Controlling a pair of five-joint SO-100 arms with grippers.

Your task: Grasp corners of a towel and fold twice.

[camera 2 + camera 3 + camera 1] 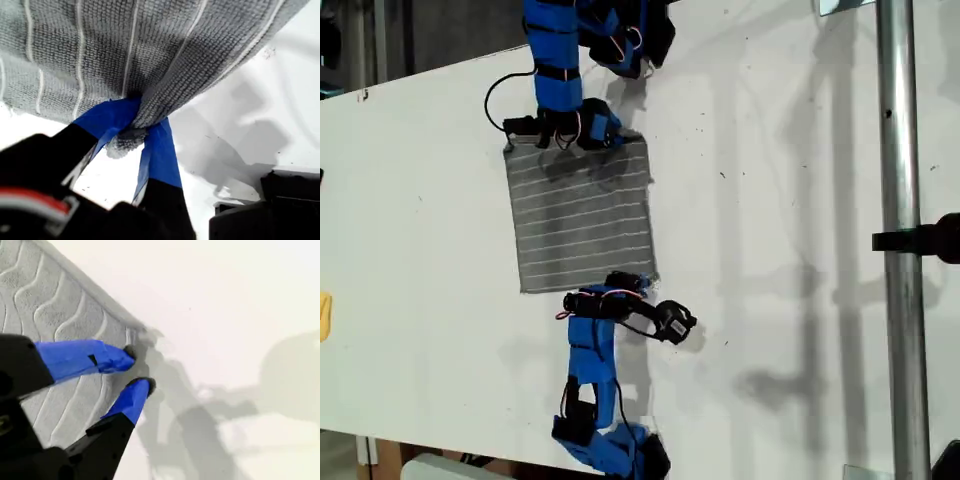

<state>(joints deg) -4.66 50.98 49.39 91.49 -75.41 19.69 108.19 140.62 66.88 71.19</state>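
Towel (582, 215) lies mostly flat, roughly mid tabletop (420, 200) in the exterior view, grey with thin white stripes running across that view. Two blue arms reach onto it: one from the exterior view's top, its end over the towel's top edge, and one from the bottom, its end at the towel's bottom edge near the corner toward the exterior view's right. There is a dark patch on the cloth just under the top arm's end. Wrist views don't settle which arm is first or second.

First wrist view: my first gripper (142, 120) is clamped on the towel (175, 50). The blue fingers (107, 120) are pinched together on a bunched corner (122, 142), whose tip pokes out past them. The cloth is raised off the tabletop (260, 115) and fans away from the pinch in folds. A black part sits near the frame edge; what it is can't be told.

Second wrist view: my second gripper (139, 369) is at another corner (145, 332) of the towel (50, 295), which lies flat here. The fingers (80, 357) are slightly parted with a narrow gap between the tips, nothing pinched. One tip is over the cloth just inside the corner, the other at the cloth's edge. White tabletop (225, 290) beyond carries soft shadows.

A metal pole (898, 200) runs vertically along the exterior view's right. A yellow thing (324, 315) is cut off at the exterior view's left edge.
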